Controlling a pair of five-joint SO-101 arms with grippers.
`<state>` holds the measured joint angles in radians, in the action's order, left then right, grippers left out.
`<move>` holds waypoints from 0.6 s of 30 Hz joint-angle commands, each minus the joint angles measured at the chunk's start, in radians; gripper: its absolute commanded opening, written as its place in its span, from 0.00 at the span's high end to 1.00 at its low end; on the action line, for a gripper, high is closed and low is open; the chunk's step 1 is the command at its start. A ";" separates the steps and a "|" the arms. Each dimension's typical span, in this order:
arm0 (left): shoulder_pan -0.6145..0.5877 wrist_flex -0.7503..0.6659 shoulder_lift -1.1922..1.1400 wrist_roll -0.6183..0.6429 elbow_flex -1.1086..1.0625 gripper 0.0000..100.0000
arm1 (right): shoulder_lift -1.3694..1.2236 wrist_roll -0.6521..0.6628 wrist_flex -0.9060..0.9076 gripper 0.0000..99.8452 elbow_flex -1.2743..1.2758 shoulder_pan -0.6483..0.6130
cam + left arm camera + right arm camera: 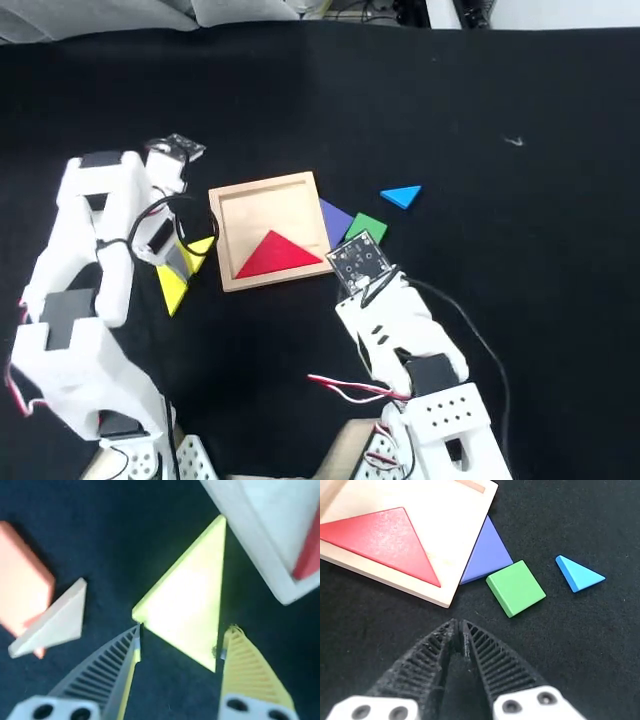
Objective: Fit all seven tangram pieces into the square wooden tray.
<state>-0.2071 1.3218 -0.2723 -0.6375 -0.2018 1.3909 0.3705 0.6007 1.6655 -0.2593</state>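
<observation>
While the left gripper point(185, 630), jaws apart, straddles the yellow triangle point(192, 600) beside the tray point(245, 525), it should close squarely on its edges; the right gripper point(459, 626) sits pinched together near the tray.

one tray point(265, 183). seven pieces: five triangles, one square, and one orange piece point(22, 575) of unclear shape. the triangles are red point(385, 535), purple point(487, 555), blue point(577, 574), yellow point(185, 605) and white point(55, 622). the square point(516, 587) is green. two grippers: a left gripper point(182, 630) and a right gripper point(459, 625).
</observation>
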 commanded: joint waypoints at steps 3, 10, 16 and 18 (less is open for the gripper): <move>-0.012 -0.077 -0.055 0.046 0.027 0.73 | 0.019 0.009 -0.005 0.99 -0.007 0.005; -0.012 -0.064 -0.048 0.025 0.044 0.73 | 0.019 0.009 -0.005 0.99 -0.007 0.005; -0.038 0.044 -0.020 0.025 0.162 0.73 | 0.019 0.009 -0.005 0.99 -0.007 0.005; -0.042 0.043 -0.038 0.018 0.171 0.73 | 0.019 0.009 -0.005 0.99 -0.007 0.005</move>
<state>-0.2256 1.3464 -0.3337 -0.6038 -0.1097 1.3909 0.3705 0.6007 1.6655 -0.2593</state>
